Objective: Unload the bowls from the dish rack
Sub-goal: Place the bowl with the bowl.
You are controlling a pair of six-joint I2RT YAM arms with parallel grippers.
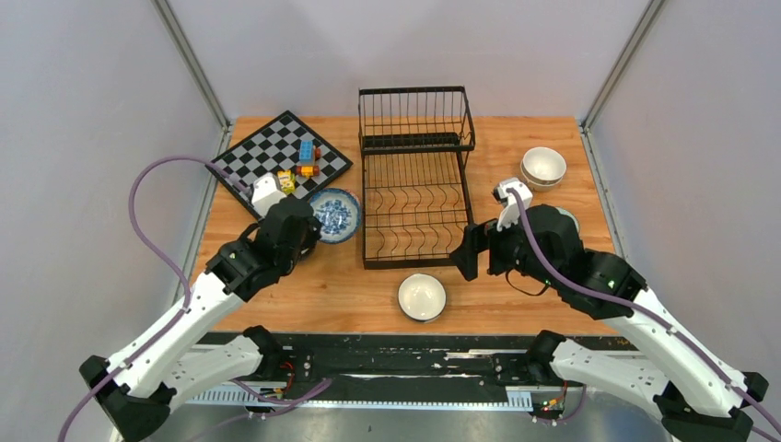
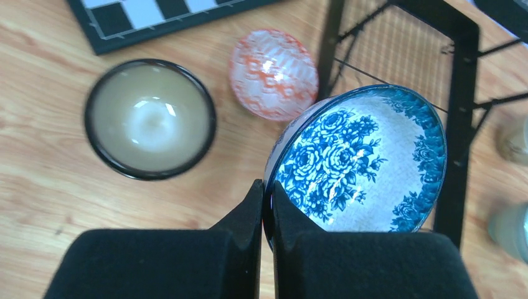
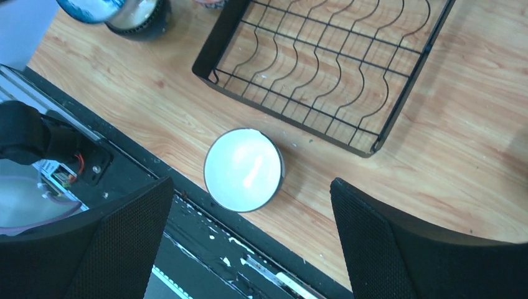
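The black wire dish rack [image 1: 414,189] stands mid-table with no bowl in it. My left gripper [image 2: 266,205] is shut on the rim of a blue-white patterned bowl [image 2: 361,162], which tilts just left of the rack [image 2: 462,93]; in the top view this bowl [image 1: 335,215] shows beside the gripper [image 1: 308,228]. A brownish dark-rimmed bowl [image 2: 149,118] and a red-pink patterned bowl [image 2: 273,73] sit on the table past it. My right gripper [image 3: 249,240] is open above a white bowl [image 3: 244,169] that rests near the front edge [image 1: 422,296]. Stacked cream bowls [image 1: 543,168] sit right of the rack.
A chessboard [image 1: 276,152] with small toy blocks [image 1: 307,158] lies at the back left. The table's black front rail [image 3: 205,237] runs right beside the white bowl. Grey walls close in both sides.
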